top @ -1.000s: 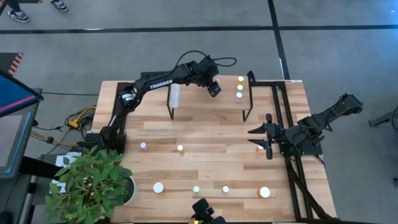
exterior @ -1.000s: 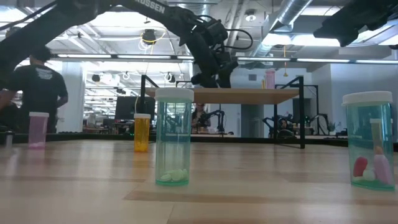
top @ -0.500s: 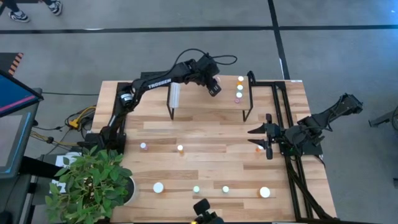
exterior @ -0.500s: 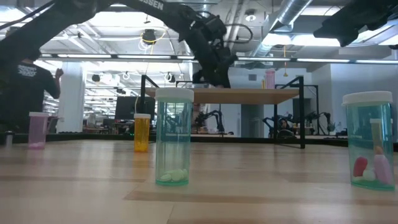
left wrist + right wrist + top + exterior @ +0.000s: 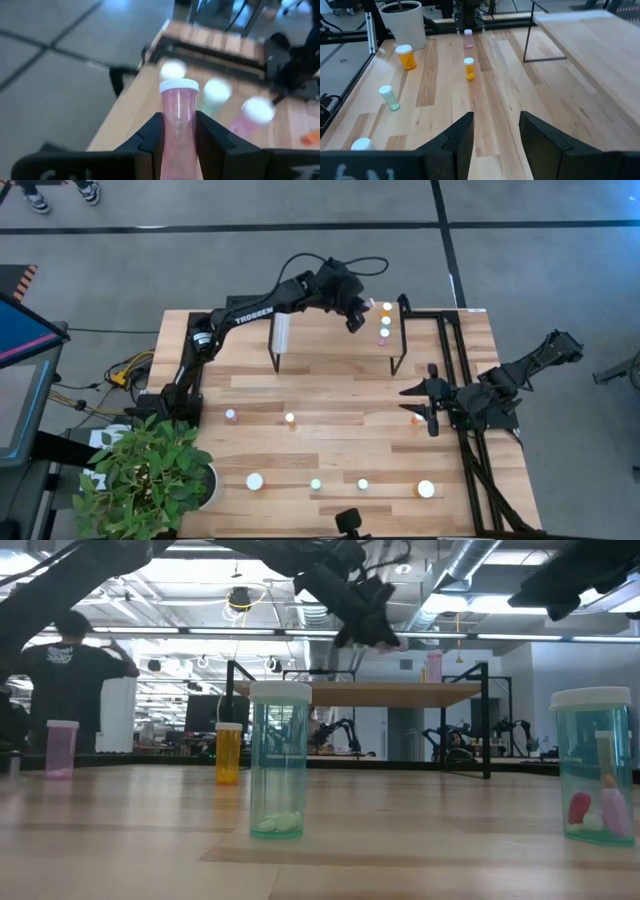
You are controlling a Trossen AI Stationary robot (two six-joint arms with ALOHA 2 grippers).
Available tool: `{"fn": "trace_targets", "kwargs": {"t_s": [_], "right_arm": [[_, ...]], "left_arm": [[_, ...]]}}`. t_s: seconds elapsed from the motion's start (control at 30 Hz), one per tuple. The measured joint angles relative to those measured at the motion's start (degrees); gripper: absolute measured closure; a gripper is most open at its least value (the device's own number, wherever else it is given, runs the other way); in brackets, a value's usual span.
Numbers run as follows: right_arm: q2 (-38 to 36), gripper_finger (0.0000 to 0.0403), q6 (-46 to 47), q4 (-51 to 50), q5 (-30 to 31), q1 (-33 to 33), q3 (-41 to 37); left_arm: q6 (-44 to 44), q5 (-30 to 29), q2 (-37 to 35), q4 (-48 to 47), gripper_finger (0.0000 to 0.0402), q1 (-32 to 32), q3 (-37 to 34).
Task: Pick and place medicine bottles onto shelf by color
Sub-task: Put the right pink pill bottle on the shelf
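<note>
Above the shelf (image 5: 330, 335), my left gripper (image 5: 358, 317) is shut on a pink medicine bottle (image 5: 178, 125) with a white cap; the low view shows it high over the shelf top (image 5: 400, 693). Three more bottles (image 5: 384, 323) stand in a row at the shelf's right end. Other bottles stand on the table: pink (image 5: 231, 415), orange (image 5: 290, 418) and green (image 5: 427, 489). My right gripper (image 5: 432, 412) waits open at the table's right side beside an orange bottle (image 5: 416, 418). My left gripper pinches the pink bottle's body (image 5: 177, 131) between its two fingers (image 5: 212, 142), below the white cap (image 5: 179, 86). The fingers come from the table's left, slanting down. The bottle is lifted clear of the shelf, its capped end above the fingers.
The shelf stands on thin black legs (image 5: 396, 365) at the table's far side. A potted plant (image 5: 150, 470) fills the near left corner. A black frame (image 5: 450, 370) runs along the right edge. A person (image 5: 70, 680) stands in the room beyond the table.
My left gripper has shut on the pink bottle at the shelf, then risen and gone a little toward the table's right edge, tipping from pointing steeply down to nearer level. The bottle is now lifted clear of the shelf top.
</note>
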Motion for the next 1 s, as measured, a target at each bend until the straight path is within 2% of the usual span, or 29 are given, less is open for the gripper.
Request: {"fn": "trace_targets", "kwargs": {"t_s": [0.2, 0.4, 1.0], "right_arm": [[0.01, 0.0226, 2.53, -1.35, -0.17, 0.0, 0.0], [-0.01, 0.0226, 2.51, -1.1, -0.16, 0.0, 0.0], [0.86, 0.0226, 3.85, -1.54, -0.05, 0.0, 0.0]], "left_arm": [[0.35, -0.58, 0.1, 5.46, 0.0333, -1.08, -0.64], [0.8, -0.56, 0.07, 6.59, 0.0333, -1.29, -0.63], [2.94, -1.04, -2.45, 1.84, 0.0334, -3.79, -0.63]]}}
